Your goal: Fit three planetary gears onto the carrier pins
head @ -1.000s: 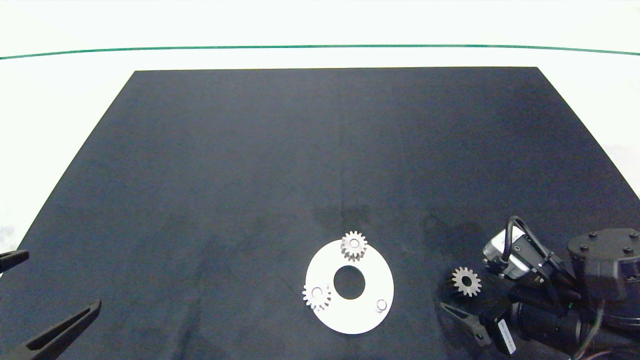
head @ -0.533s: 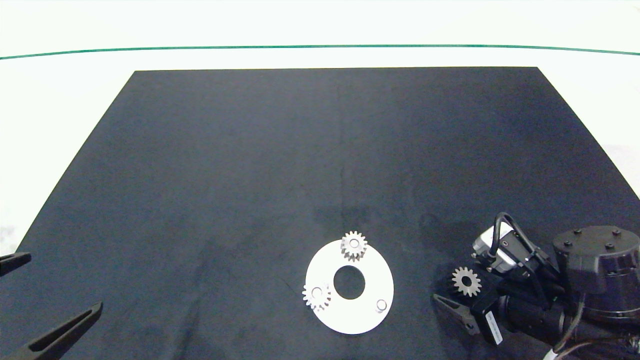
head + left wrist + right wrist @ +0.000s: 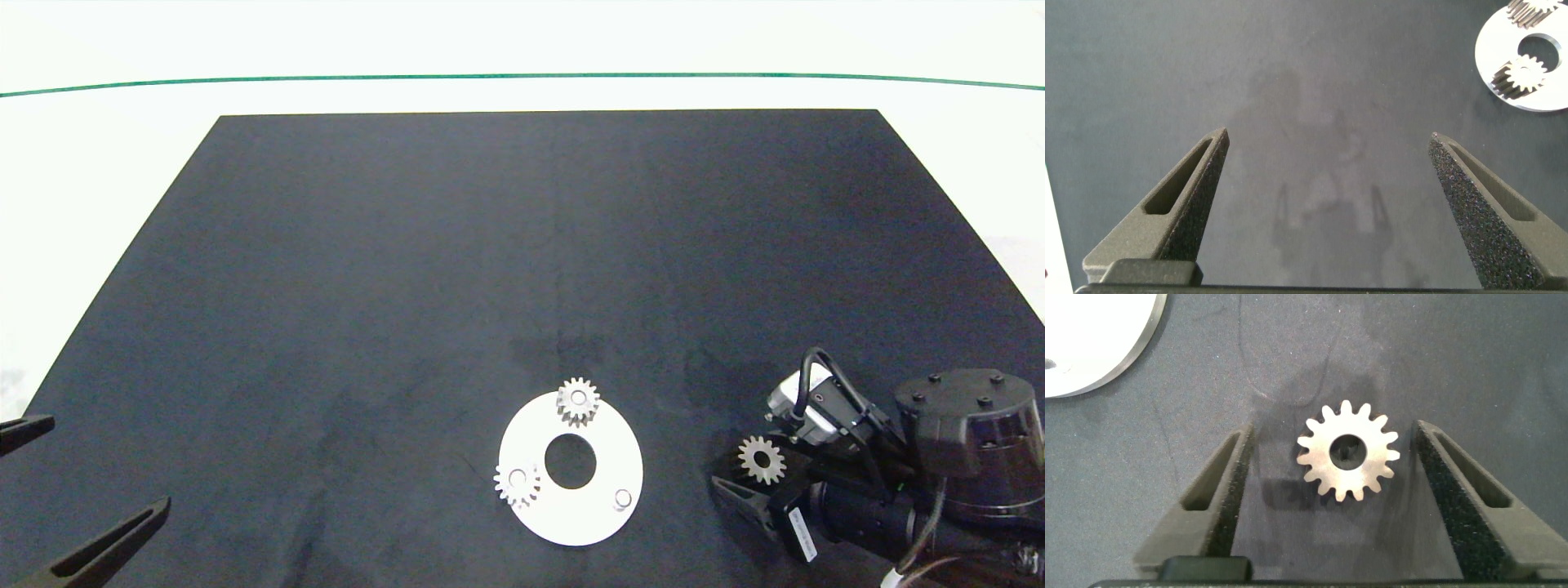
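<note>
Silvery toothed gear (image 3: 1348,451) flat between right gripper's (image 3: 1342,506) grainy spread fingers (image 3: 1462,508)

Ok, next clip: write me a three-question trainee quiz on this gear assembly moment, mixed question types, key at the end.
1. True or false: the white carrier disc already has gears on all three pins.
2. Multiple choice: where is the loose gear?
A. On the bare pin
B. Flat on the black mat, between the open fingers of the right pincer
C. Held by the left pincer
3. Fill in: the left pincer sits open and empty at the mat's ____ edge in the head view.

Key:
1. False; only two seated gears, one pin bare.
2. B
3. left
</note>
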Motion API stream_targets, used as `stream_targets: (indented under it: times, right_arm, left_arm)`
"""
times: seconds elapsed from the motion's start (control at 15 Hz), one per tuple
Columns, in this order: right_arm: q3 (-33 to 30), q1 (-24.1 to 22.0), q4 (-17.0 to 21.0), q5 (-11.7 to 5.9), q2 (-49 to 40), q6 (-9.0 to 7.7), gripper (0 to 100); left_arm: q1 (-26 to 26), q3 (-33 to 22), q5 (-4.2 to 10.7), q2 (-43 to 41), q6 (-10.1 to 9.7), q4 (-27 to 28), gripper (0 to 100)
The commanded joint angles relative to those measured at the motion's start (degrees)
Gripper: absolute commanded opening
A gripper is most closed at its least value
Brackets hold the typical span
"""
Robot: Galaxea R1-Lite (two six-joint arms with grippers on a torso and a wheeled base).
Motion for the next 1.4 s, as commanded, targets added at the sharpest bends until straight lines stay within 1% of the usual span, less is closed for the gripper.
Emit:
stream_targets:
  times: [0.07, 0.53, 0.87, 1.4]
  right_arm:
    - [-0.02, -0.04, -0.24, -0.06, 0.25, 0.01, 72]
    - [-0.02, -0.39, -0.24, -0.06, 0.51, 0.01, 58]
    - [0.16, -1.0, -2.96, -0.14, 1.83, 0.01, 48]
    - [0.07, -1.0, -3.05, -0.23, 2.09, 0.01, 31]
  left_arm:
    - [0.0, 0.1, 0.07, 0.27, 0.1, 0.05, 100]
    - [-0.09, 0.1, 0.07, 0.27, 0.1, 0.05, 100]
    - [-0.09, 0.19, -0.02, 0.53, 0.1, 0.05, 100]
    - [-0.18, 0.19, -0.02, 0.71, 0.1, 0.05, 100]
